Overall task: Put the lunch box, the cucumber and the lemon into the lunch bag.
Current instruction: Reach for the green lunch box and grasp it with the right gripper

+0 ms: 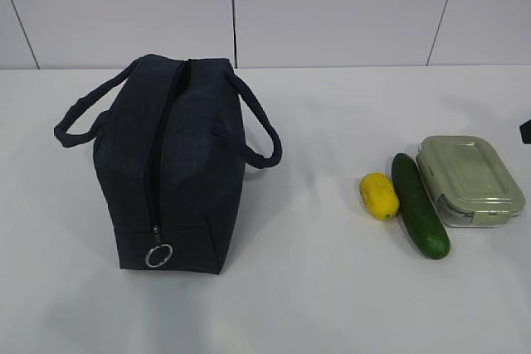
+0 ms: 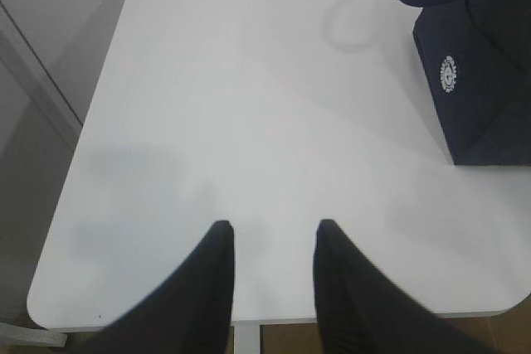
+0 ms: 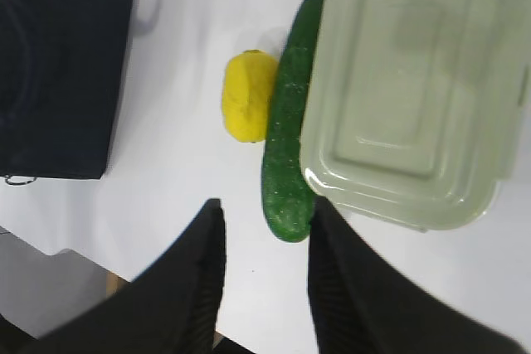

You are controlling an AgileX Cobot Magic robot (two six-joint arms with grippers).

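Note:
The navy lunch bag (image 1: 170,167) stands on the left of the white table, its black top zipper closed and a metal ring pull (image 1: 158,255) hanging at the near end. To the right lie the yellow lemon (image 1: 378,196), the dark green cucumber (image 1: 419,205) and the lunch box (image 1: 469,180) with its sage-green lid, side by side. My right gripper (image 3: 264,209) hovers open above the table just short of the cucumber (image 3: 289,134), with the lemon (image 3: 247,95) and lunch box (image 3: 411,89) beyond. My left gripper (image 2: 272,228) is open over bare table, left of the bag (image 2: 477,64).
The table's near-left rounded corner (image 2: 46,308) and left edge lie close to my left gripper, with floor beyond. A white wall panel runs behind the table. Bare tabletop separates the bag from the three items.

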